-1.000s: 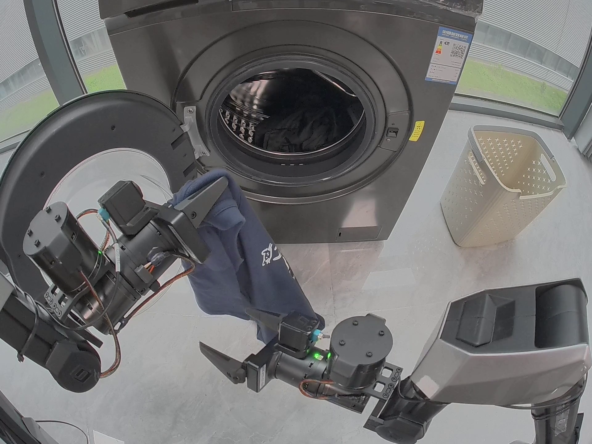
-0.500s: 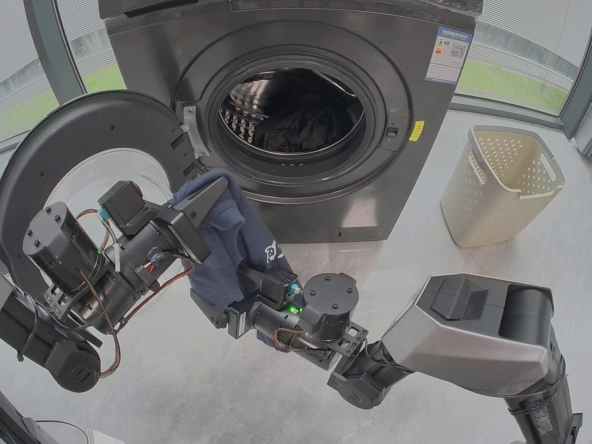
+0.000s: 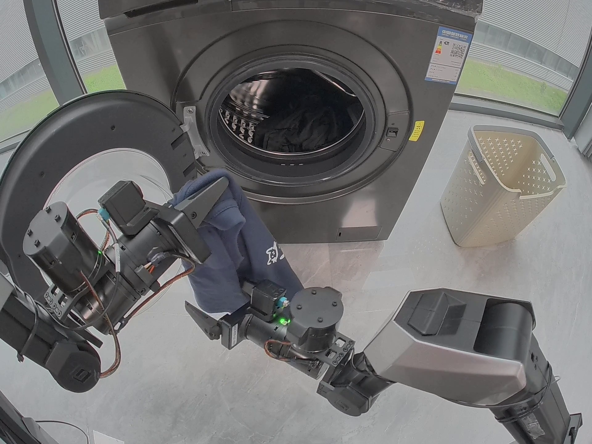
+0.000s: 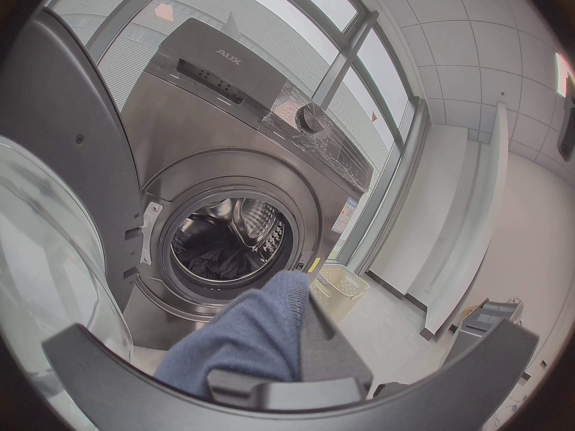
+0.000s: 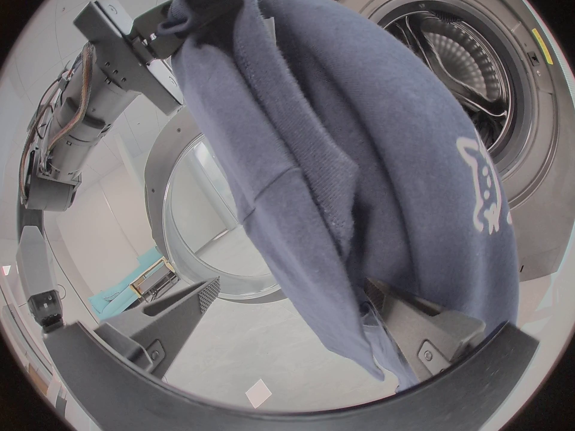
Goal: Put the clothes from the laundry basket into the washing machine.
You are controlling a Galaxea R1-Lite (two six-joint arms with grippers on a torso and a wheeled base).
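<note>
The left gripper (image 3: 213,193) is clenched on the top of a navy blue sweatshirt (image 3: 246,248), holding it up in front of the washing machine (image 3: 394,63), just below the rim of the round opening and beside the swung-open door (image 3: 92,131). The sweatshirt hangs down from those fingers in loose folds (a pale printed mark shows on its lower part), clear of the floor (image 3: 382,266). The right gripper (image 3: 222,306) is at the garment's lower end with its fingers spread apart; in the right wrist view one finger touches the hanging cloth while the other stands free of it. Dark clothes (image 3: 296,127) already lie inside the drum. The cream laundry basket (image 3: 475,205) stands on the floor to the right of the machine, well apart from both arms.
</note>
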